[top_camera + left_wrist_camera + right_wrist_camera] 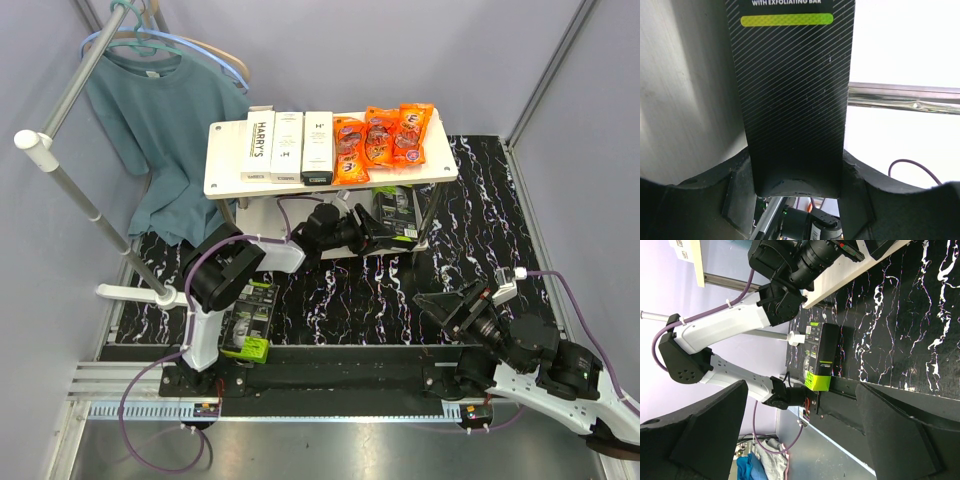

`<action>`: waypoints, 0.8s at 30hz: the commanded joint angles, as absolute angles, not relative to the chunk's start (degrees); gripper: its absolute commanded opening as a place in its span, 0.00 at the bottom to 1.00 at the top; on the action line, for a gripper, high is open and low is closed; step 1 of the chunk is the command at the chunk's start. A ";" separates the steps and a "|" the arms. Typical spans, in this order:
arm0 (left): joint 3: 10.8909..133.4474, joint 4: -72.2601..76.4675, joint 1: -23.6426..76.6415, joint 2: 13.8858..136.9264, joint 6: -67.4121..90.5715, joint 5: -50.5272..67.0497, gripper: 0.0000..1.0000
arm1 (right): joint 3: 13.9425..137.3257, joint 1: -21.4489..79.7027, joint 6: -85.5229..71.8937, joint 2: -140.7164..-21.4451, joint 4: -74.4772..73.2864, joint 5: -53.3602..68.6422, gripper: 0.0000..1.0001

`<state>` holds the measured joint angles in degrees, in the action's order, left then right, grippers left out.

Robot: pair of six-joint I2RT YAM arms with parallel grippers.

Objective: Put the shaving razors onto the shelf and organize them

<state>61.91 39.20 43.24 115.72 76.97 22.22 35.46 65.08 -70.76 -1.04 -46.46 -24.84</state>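
1. My left claw [374, 228] is clamped on a wide black cardboard razor box with a lime-green stripe [795, 100]. The box sticks out ahead of my fingers [695, 210], under the top board of the low pale wood-grain shelf [225, 172].
2. I cannot tell whether that box rests on the lower board.
3. Above that claw, three slim white razor boxes [287, 147] lie side by side on the top board, with shiny orange snack packets [381, 138] just beside them.
4. Behind that claw, near its arm's base, a second black box with a lime-green end [821, 356] lies on the black marbled tabletop [380, 300].
5. My right claw [452, 303] hangs spread wide, gripping nothing, well apart from the shelf.
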 commanded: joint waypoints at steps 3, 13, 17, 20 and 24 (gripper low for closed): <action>65.65 46.06 42.36 115.84 77.08 22.85 0.40 | 36.65 64.86 -71.10 -0.79 -46.14 -25.58 1.00; 68.99 42.37 42.10 116.90 76.20 23.12 0.60 | 37.09 64.86 -71.10 -0.79 -46.49 -25.14 1.00; 68.65 39.12 42.10 115.23 74.45 21.97 0.73 | 36.91 64.95 -71.10 -0.88 -46.32 -24.96 1.00; 67.94 36.31 42.10 113.38 72.69 20.48 0.80 | 36.56 64.86 -71.10 -0.79 -45.70 -24.70 1.00; 67.67 29.29 42.28 109.70 67.96 17.76 0.91 | 35.95 64.86 -71.10 -0.88 -44.91 -24.35 1.00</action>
<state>66.06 33.76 42.65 116.92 74.30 21.89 35.46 65.08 -70.78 -1.04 -46.44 -24.38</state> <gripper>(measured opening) 0.864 0.994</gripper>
